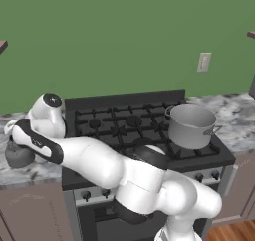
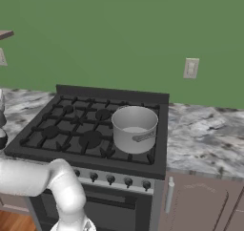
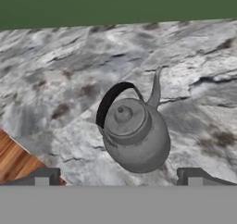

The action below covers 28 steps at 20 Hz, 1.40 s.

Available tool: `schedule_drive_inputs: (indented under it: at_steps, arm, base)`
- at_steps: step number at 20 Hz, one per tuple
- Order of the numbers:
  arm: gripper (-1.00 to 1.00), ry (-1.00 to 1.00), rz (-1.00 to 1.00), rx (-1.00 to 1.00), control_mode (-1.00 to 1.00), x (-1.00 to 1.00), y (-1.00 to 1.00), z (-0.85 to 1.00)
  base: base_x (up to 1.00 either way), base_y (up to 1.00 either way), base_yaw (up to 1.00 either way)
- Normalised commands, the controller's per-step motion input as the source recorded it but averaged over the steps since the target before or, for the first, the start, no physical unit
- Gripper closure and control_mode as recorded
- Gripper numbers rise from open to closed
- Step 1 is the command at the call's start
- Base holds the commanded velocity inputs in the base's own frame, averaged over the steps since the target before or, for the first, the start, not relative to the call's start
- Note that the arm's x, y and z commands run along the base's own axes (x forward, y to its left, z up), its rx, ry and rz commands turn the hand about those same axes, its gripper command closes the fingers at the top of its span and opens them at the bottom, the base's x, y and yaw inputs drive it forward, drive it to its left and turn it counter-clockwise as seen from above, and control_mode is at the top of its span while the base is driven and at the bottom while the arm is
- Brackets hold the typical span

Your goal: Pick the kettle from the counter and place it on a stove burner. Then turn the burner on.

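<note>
Veined marble counter; squat dull-grey rounded kettle.

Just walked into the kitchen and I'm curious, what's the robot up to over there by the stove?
The white arm is reaching left of the black range, over the marble counter, with its open end effector poised above the small grey kettle. The kettle sits upright on the counter and is not yet gripped; its dark handle arches over the lid. On the range, a large steel pot occupies the front right, and the other burners are free. Nothing has been moved to the stove yet.
</note>
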Motion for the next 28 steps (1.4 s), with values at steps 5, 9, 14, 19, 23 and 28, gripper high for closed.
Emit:
schedule_drive_inputs:
  at_steps: [5,9,14,19,23,28]
  arm:
    - [-1.0,0.0,-0.04,-0.01,-1.0,0.06,0.3,0.0]
    - [-1.0,0.0,-0.07,-0.04,-1.0,0.17,0.5,0.0]
    - [-1.0,0.0,-0.06,0.0,-1.0,0.16,0.23,0.0]
    - [-1.0,0.05,-0.01,-0.01,-1.0,0.11,0.02,-0.08]
    - [-1.0,0.05,0.0,-0.04,-1.0,0.1,0.0,-0.23]
    - [-1.0,0.02,0.0,-0.02,-1.0,0.13,0.05,-0.24]
  base:
    - [0.0,0.0,0.0]
    - [0.0,0.0,0.0]
    - [0.0,0.0,0.0]
    - [0.0,0.0,0.0]
    - [0.0,0.0,0.0]
    - [0.0,0.0,0.0]
